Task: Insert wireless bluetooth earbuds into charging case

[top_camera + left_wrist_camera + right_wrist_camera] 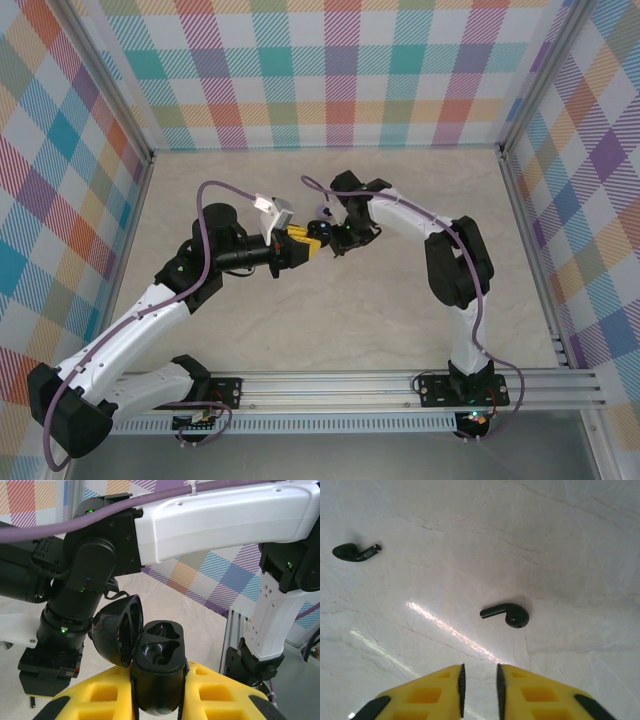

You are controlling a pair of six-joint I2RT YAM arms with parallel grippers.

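My left claw [159, 700] is clamped on the open black charging case [159, 667], lid [120, 630] swung aside, both moulded wells empty. My right claw [479, 680] hangs over the worktop [545, 540] near its middle, its pads drawn almost together with nothing between them. Two black earbuds lie flat below it, one [507, 614] just ahead of the pads and the other [355, 551] well apart from it.

My worry is the pick. An earbud lying flat leaves little to pinch, and pads coming down off-centre could flick it across the slick surface. Gripped by the bulb instead of the stem, it would likely twist and meet the well crooked. The case sits only between two pads, so pressing hard into it could tip it or shove it out.

The worktop is pale, marble-veined and glossy, throwing glare streaks. The earbuds are smooth dark plastic, a rounded bulb on a short stem. The case is glossy, rounded and clamshell-shaped. The pads are yellow, ribbed with square recesses.
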